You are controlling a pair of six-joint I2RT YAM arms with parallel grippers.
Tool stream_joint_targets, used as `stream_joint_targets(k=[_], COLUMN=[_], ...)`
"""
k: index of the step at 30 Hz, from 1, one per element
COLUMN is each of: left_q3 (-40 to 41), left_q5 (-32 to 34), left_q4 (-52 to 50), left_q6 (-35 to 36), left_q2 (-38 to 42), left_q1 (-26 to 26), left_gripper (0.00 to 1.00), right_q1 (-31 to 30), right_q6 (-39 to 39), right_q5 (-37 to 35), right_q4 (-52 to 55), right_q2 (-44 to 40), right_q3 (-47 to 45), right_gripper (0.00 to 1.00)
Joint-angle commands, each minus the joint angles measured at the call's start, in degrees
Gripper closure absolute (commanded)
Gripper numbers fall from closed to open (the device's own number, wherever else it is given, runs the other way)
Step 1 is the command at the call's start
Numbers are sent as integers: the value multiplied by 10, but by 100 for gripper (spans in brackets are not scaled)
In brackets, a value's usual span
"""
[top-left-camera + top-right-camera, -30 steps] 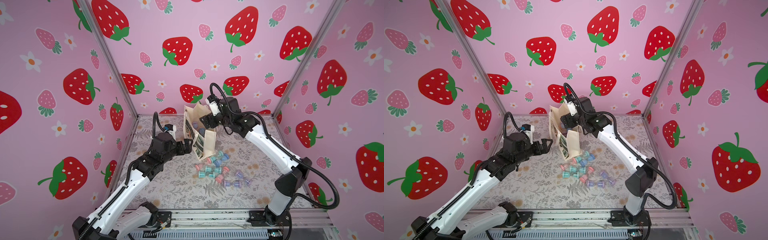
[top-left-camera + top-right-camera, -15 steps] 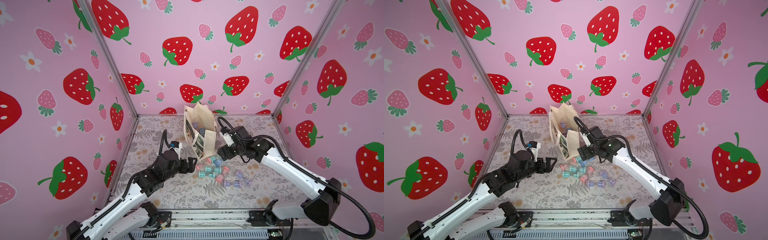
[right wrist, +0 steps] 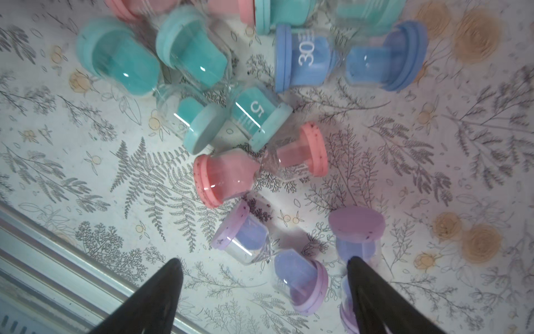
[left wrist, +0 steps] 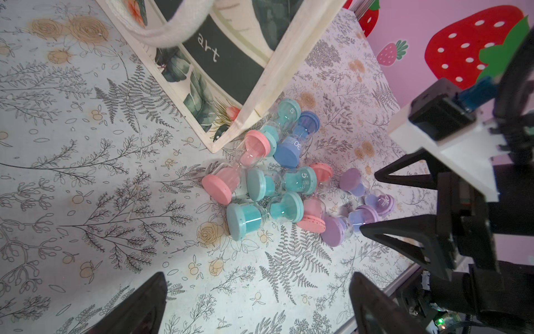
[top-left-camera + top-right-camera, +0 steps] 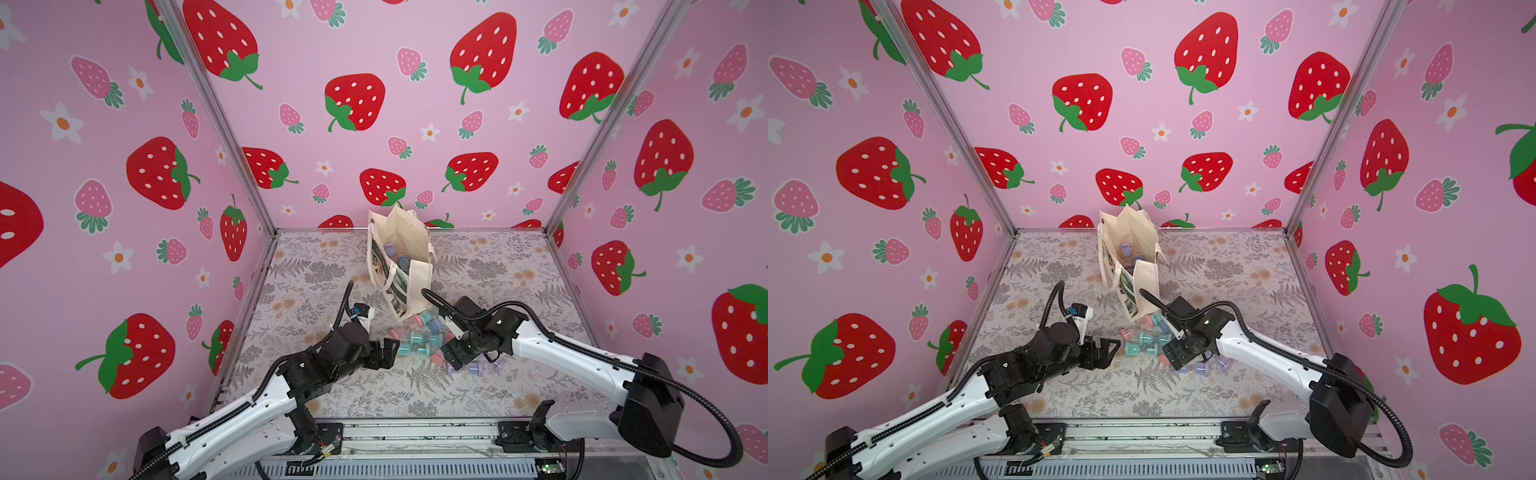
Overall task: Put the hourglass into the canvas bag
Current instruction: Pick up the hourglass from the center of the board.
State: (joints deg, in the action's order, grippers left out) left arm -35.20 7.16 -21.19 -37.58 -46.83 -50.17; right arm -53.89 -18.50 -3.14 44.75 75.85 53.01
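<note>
Hanging spread and empty, the left fingers [image 4: 138,306] face the near corner of the canvas bag [image 5: 419,286], floral table [image 4: 72,173] spreading wide beside its printed face. Hourglasses [image 4: 297,182] lie heaped against that corner; a few more show inside the bag's open mouth. Past the heap from the bag, the right fingers [image 3: 161,289] stand spread either side of a lilac hourglass [image 3: 251,237], gripping nothing.

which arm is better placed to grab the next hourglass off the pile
Right, probably. The right tool, open, hovers over the pile's edge, with a lying purple-capped glass hourglass in line between its fingers. The left tool, also open, sits short of the teal-capped hourglasses.
</note>
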Motion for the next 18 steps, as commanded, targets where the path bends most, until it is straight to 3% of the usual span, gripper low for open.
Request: stream_joint_targets(k=[1, 12, 18], left_q3=[0, 3, 6], left_q5=[20, 15, 19], left_q4=[7, 15, 12], left_q6=[-8, 2, -1], left_q2=[-8, -13, -12], left_q1=[-4, -10, -12], left_gripper=[1, 1, 1], right_q1=[-4, -3, -4], right_q6=[-36, -31, -36], right_q5=[13, -8, 21], right_q4=[6, -40, -64], right_q2=[-22, -13, 3], right_q3=[-29, -83, -104], right_gripper=[9, 6, 6])
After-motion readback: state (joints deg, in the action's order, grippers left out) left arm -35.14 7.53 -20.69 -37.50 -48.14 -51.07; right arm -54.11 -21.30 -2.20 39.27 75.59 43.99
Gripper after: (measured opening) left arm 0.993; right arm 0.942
